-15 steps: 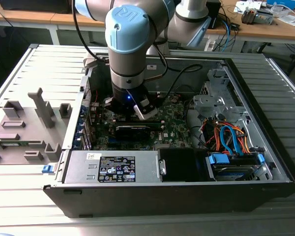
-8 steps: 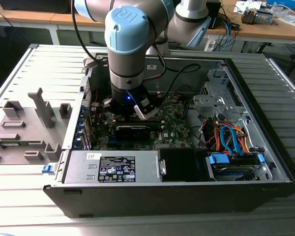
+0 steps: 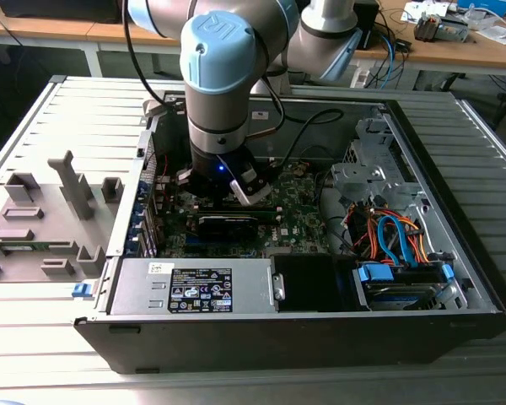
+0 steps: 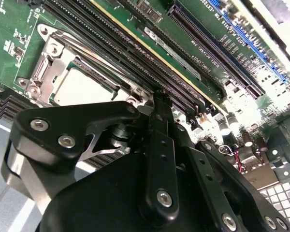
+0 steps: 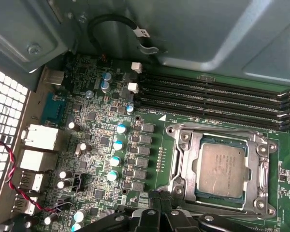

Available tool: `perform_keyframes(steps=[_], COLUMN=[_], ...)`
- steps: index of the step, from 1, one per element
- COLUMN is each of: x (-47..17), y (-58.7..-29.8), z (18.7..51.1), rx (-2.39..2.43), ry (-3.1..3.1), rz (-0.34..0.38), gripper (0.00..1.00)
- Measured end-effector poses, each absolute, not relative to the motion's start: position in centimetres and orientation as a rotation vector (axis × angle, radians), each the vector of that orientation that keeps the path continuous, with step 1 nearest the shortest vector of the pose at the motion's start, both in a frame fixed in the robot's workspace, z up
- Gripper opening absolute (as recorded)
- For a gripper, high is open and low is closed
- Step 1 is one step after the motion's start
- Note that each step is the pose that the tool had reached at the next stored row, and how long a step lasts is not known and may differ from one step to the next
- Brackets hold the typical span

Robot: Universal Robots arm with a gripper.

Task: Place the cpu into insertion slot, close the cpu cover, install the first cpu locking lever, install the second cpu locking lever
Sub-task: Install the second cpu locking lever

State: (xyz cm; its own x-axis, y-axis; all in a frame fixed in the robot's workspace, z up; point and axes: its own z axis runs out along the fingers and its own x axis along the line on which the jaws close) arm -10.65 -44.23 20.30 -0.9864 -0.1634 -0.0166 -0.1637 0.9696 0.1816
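The cpu (image 5: 221, 169), a flat square chip with a silver-grey top, lies in the insertion slot on the green board; the slot's pin field is hidden beneath it. The cpu cover (image 5: 183, 162), a silver metal frame, lies flat around the chip (image 4: 84, 87). A thin locking lever (image 4: 94, 55) runs along the socket's side by the memory slots. My gripper (image 5: 160, 197) is shut, its black fingertips (image 4: 159, 96) just off the socket's edge, with nothing visible between them. In the exterior view the gripper (image 3: 236, 181) reaches down into the open computer case.
Long black memory slots (image 5: 212, 96) run beside the socket. Capacitors (image 5: 117, 145) stand on its other side. The case holds a power supply (image 3: 194, 287) at the front and a drive bay with orange and blue cables (image 3: 396, 245). Grey fixtures (image 3: 67, 194) sit at the exterior view's left.
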Motion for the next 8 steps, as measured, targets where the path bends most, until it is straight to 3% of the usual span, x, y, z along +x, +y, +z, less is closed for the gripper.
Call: perform_keyframes(steps=[8], x=[-10.66], y=[-44.23], z=[20.73], rx=[-0.269], ry=[3.112], rz=[0.306], gripper=[0.11])
